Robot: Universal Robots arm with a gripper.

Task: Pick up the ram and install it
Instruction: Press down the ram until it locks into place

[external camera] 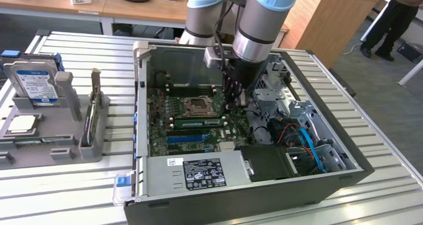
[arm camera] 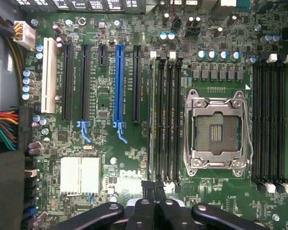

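Wooden desks stand behind a slatted metal worktop [external camera: 370,185], which carries an open computer case [external camera: 251,195] and a grey parts holder [external camera: 66,136].

The arm reaches down into the case, and the tool [external camera: 235,103] hangs just over the motherboard [external camera: 158,136] with its fingers pressed together. In the wrist view the tool [arm camera: 153,188] sits at one end of the memory-slot bank [arm camera: 165,120] beside the CPU socket [arm camera: 216,129]. Nothing can be seen pinched between the fingers.

The ram [external camera: 197,122], a green stick with a pale label, lies along that bank next to the socket, in line with the slots. By its look it is already in a slot, so the pick-up seems done and the installing is at or near its end. Whether it is fully latched cannot be told, nor whether the tool touches it.

Counted:
- One arm and one tool.
- One ram stick that is clearly seen.
- One CPU socket, with nothing in it.
- Two memory banks, the second one [arm camera: 271,120] on the far side of the socket, with four slots each.
- One white expansion slot [arm camera: 49,76], one blue [arm camera: 118,81] and four black, one of which is short.
- One finned heatsink [arm camera: 80,175].
- One blue-labelled hard drive [external camera: 36,84] standing in the holder.
- One person [external camera: 393,17] in the background, well apart from the worktop.
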